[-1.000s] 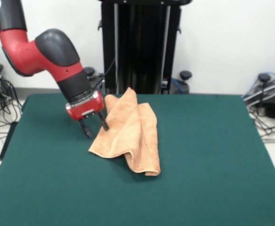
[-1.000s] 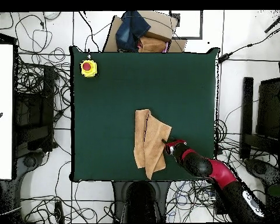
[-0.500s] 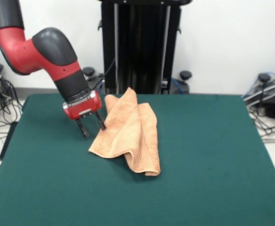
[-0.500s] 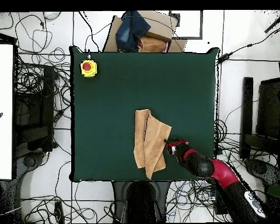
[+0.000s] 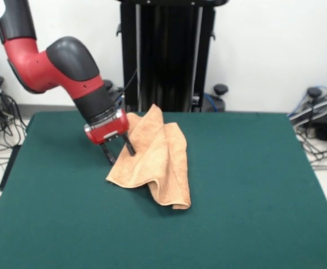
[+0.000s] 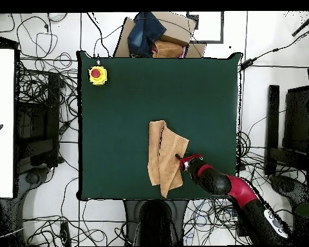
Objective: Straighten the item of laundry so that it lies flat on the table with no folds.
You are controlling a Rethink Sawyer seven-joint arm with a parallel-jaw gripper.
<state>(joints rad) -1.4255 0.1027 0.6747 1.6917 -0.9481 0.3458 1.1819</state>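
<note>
The item of laundry, an orange-tan towel (image 5: 155, 154) (image 6: 163, 157), lies folded over itself in rumpled layers near the far middle of the green table (image 5: 253, 196) (image 6: 118, 116). One corner peaks up at its far end. My gripper (image 5: 120, 156) (image 6: 179, 158) is open at the towel's left edge in the front view. One finger (image 5: 129, 148) is over the cloth, the other (image 5: 108, 156) is just off it above the felt. Nothing is held between them.
A yellow box with a red button (image 6: 97, 75) sits at a table corner. A cardboard box with dark blue cloth (image 6: 154, 38) lies beyond the table edge. A black column (image 5: 166, 56) stands behind the table. Cables cover the floor around it.
The gripper has shifted sideways toward the towel. The towel has not moved.
</note>
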